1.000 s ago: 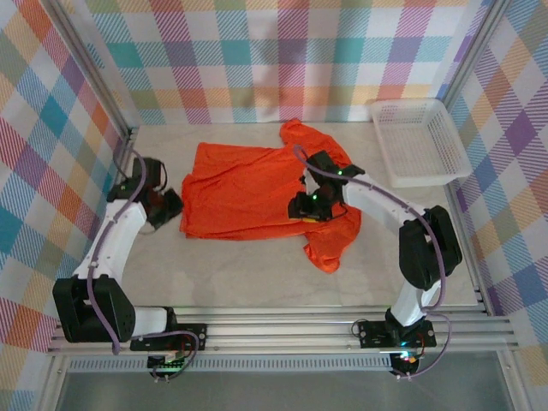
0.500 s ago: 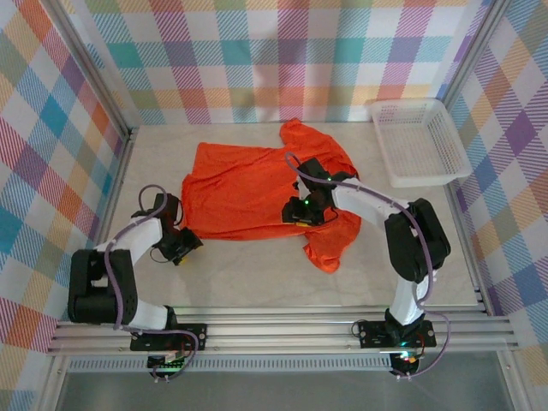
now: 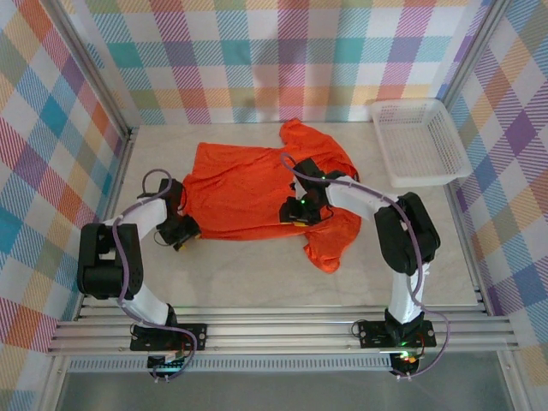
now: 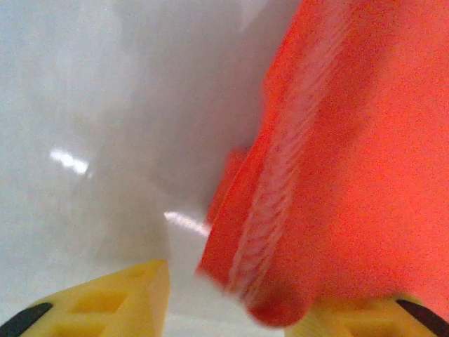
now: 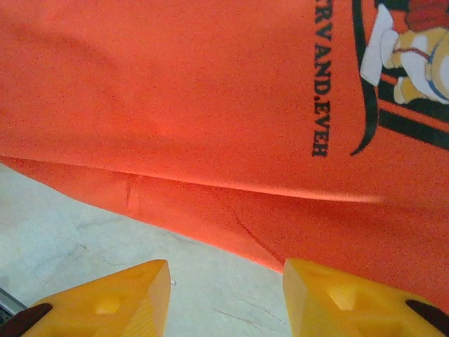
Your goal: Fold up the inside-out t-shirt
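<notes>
The orange t-shirt (image 3: 248, 188) lies spread flat in the middle of the table, with one sleeve toward the back and a flap hanging toward the front right. My left gripper (image 3: 183, 229) sits at the shirt's near left corner. In the left wrist view its jaws (image 4: 231, 312) are open, and the stitched hem (image 4: 280, 210) lies between them against the right finger. My right gripper (image 3: 295, 212) hovers low over the near hem, open (image 5: 226, 298), with bare table between its fingers. The cartoon print (image 5: 407, 49) and black lettering show on the shirt (image 5: 175, 91).
A white mesh basket (image 3: 419, 141) stands at the back right corner. Checked cloth walls and metal posts close in the table on three sides. Pale bare tabletop (image 3: 240, 274) runs between the shirt and the near rail.
My left gripper left the shirt's left edge and came down at the near left corner. The right gripper drifted slightly left along the hem.
</notes>
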Available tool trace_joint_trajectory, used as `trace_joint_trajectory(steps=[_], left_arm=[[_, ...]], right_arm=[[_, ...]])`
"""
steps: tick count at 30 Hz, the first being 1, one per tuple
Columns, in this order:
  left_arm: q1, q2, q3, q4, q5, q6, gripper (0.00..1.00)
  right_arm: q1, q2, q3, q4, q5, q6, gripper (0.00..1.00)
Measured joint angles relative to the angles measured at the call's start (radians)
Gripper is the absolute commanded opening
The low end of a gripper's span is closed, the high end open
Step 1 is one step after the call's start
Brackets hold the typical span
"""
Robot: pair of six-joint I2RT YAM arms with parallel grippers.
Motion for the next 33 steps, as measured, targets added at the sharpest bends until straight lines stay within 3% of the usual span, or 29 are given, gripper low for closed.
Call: trace_joint_trajectory(steps=[13,17,24,28,33], left_arm=[[0.000,0.100,0.090,0.055,-0.038,0.038,0.39],[0.003,0.104,0.090,0.055,-0.050,0.048,0.00],[0.008,0.034,0.108,-0.048,-0.077,0.071,0.00],[0.008,-0.110,0.161,-0.155,-0.101,0.092,0.15],[0.007,-0.267,0.126,-0.214,-0.124,0.097,0.18]], right_arm=[[0.000,0.028,0.040,-0.008,0.000,-0.001,0.48],[-0.002,0.039,0.043,-0.009,0.000,-0.001,0.48],[-0.063,0.193,0.127,-0.025,0.023,0.001,0.42],[-0.102,0.209,0.157,-0.032,0.009,0.001,0.42],[-0.109,0.203,0.137,-0.011,-0.008,0.001,0.42]])
